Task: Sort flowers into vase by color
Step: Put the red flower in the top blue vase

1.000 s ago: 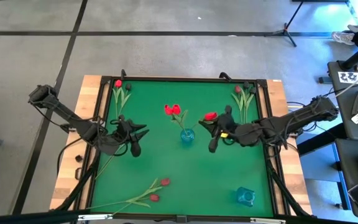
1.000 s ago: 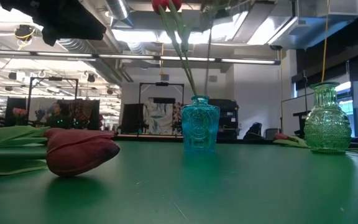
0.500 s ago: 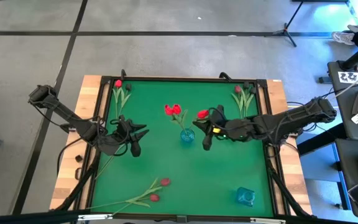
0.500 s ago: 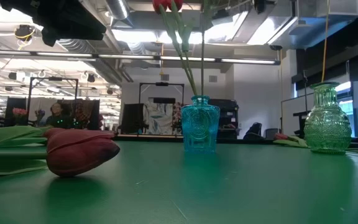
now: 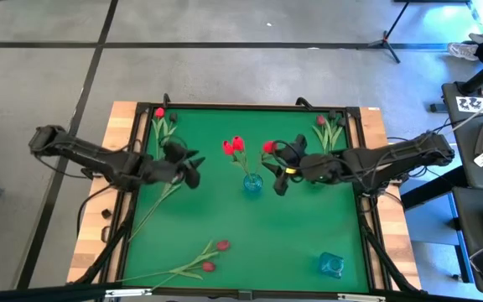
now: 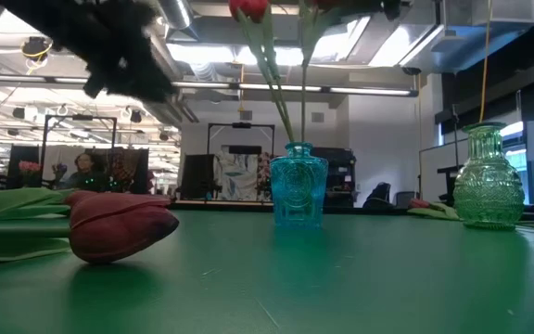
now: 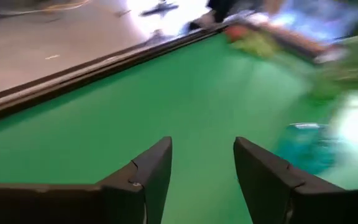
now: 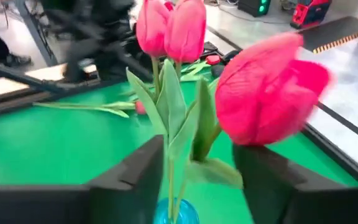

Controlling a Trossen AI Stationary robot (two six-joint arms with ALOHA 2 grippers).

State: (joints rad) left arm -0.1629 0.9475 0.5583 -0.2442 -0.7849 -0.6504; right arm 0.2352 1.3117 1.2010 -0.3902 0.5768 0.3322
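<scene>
A blue glass vase [image 5: 252,183] [image 6: 298,184] stands mid-table with two red tulips [image 5: 233,146] [image 8: 169,28] in it. A third red tulip [image 5: 268,147] [image 8: 266,93] leans beside them. Its stem [image 6: 308,56] runs down into the vase's mouth. My right gripper [image 5: 277,170] [image 8: 197,180] is open just right of the vase, and the tulip stems and leaves stand in the gap between its fingers. My left gripper [image 5: 193,166] [image 7: 202,180] hovers open over the mat to the left of the vase, with nothing between its fingers.
A green glass vase [image 6: 489,176] [image 5: 331,265] stands near the front right corner. Loose tulips lie at the far left [image 5: 162,122], the far right [image 5: 329,130] and the near left [image 5: 212,252]. A dark red head [image 6: 119,227] lies close to the low camera. A raised frame [image 5: 250,106] borders the mat.
My right gripper has carried the third red tulip toward the table's left, up to the blue vase, and the stem has sunk into the vase's mouth. My left gripper has swung toward the far edge and turned, so its fingers now point toward the vase.
</scene>
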